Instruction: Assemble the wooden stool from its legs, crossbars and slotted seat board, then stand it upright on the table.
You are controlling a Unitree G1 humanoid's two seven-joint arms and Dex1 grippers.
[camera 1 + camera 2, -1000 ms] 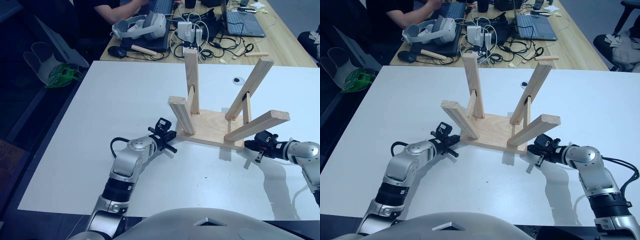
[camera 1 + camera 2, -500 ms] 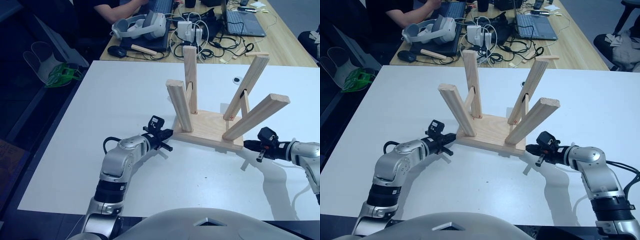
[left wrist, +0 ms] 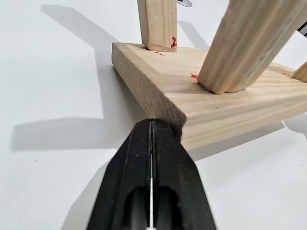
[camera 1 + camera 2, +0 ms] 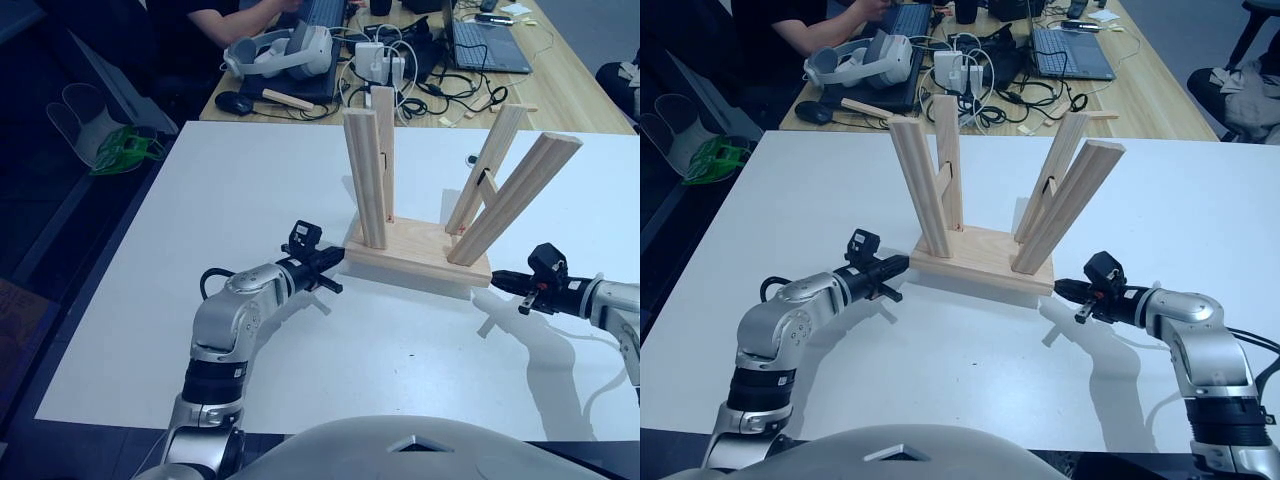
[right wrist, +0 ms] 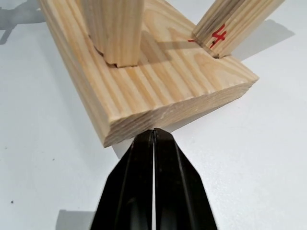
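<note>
Two grippers, both pinched shut and empty. The left gripper (image 3: 151,125) tip is at one end of the seat board (image 4: 420,258), the right gripper (image 5: 153,134) tip at the opposite end. The stool (image 4: 430,200) is upside down and tilted, its near edge lifted off the table (image 4: 250,180), with its legs (image 4: 366,170) pointing up and splayed. Board's long axis runs arm to arm, both equally near. Pale raw wood, square-cut, visible grain, probably slides easily on the smooth white top.
</note>
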